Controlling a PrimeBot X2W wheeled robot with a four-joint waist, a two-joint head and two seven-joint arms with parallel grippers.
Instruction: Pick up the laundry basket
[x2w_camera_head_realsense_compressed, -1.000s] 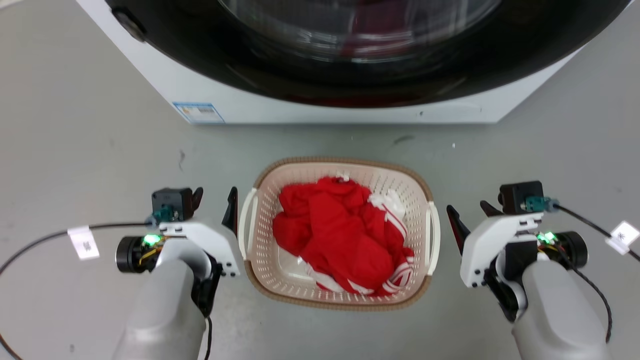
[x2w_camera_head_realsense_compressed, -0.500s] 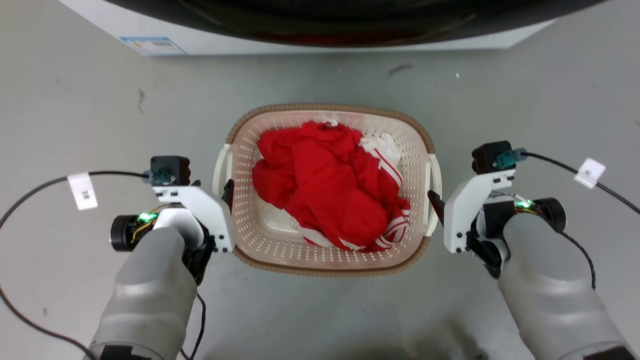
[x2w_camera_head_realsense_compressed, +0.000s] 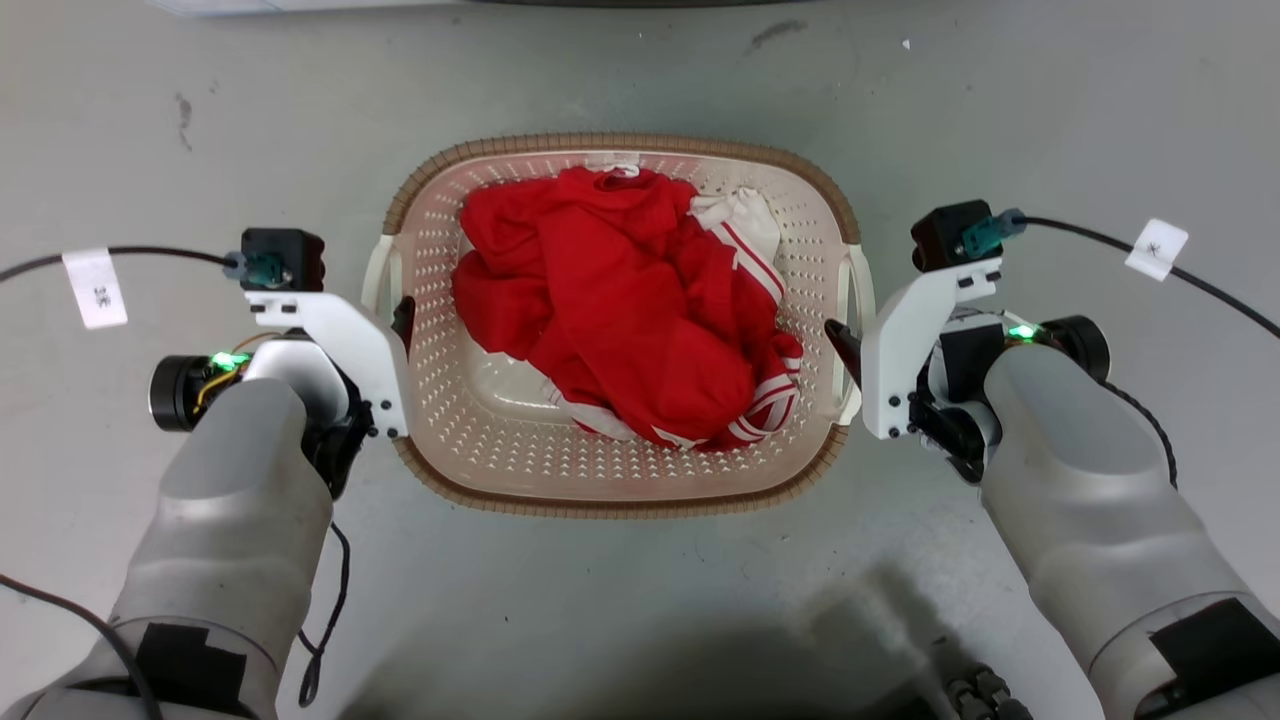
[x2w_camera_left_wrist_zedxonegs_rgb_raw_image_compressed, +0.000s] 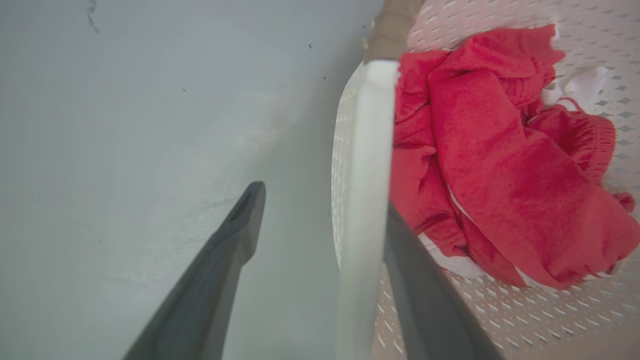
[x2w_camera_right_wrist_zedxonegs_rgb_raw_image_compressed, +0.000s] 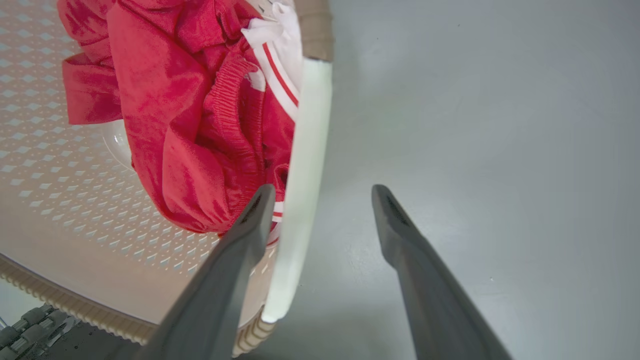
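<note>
The laundry basket (x2w_camera_head_realsense_compressed: 620, 143) stands on the grey floor, cream-white with perforated walls and a brown rim, holding red clothing (x2w_camera_head_realsense_compressed: 620, 310) with white stripes. My left gripper (x2w_camera_head_realsense_compressed: 388, 320) is at its left white handle (x2w_camera_head_realsense_compressed: 378, 275). In the left wrist view this gripper (x2w_camera_left_wrist_zedxonegs_rgb_raw_image_compressed: 322, 200) is open, one finger outside the handle (x2w_camera_left_wrist_zedxonegs_rgb_raw_image_compressed: 367, 175) and one inside the basket wall. My right gripper (x2w_camera_head_realsense_compressed: 852, 345) is at the right handle (x2w_camera_head_realsense_compressed: 862, 290). It is open too (x2w_camera_right_wrist_zedxonegs_rgb_raw_image_compressed: 322, 190), with the handle (x2w_camera_right_wrist_zedxonegs_rgb_raw_image_compressed: 307, 150) between its fingers, untouched.
The white lower edge of the washing machine (x2w_camera_head_realsense_compressed: 230, 5) shows at the top. Black cables with white tags (x2w_camera_head_realsense_compressed: 95, 288) (x2w_camera_head_realsense_compressed: 1155, 248) trail from both wrists. Part of my base (x2w_camera_head_realsense_compressed: 975, 690) sits at the bottom right. Grey floor surrounds the basket.
The head camera has tilted down, so the washing machine slid out of the top. Both grippers have moved down to straddle the basket's side handles.
</note>
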